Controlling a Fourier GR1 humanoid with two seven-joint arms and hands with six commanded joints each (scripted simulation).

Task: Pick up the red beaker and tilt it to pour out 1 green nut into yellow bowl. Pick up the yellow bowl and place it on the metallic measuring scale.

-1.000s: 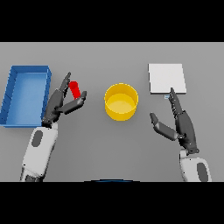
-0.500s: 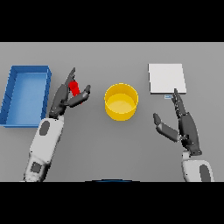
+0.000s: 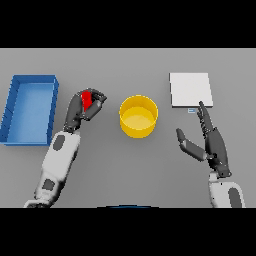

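Note:
The red beaker [image 3: 87,100] is a small red cylinder left of centre, and my left hand [image 3: 80,109] has its fingers and thumb curled round it. Only part of the beaker shows between the fingers. The yellow bowl [image 3: 138,116] stands at the table's middle, to the right of that hand and apart from it. At the back right lies the metallic measuring scale [image 3: 190,90], a flat pale square. My right hand [image 3: 210,140] hovers open just in front of the scale, fingers straight and pointing toward it, thumb out to the left. No nut can be made out.
A blue open bin [image 3: 30,109] stands at the far left, close beside my left forearm. Grey table [image 3: 135,170] stretches between the two arms in front of the bowl.
My left hand has closed its fingers round the red beaker, which it only flanked before. My right hand has moved slightly nearer and to the right.

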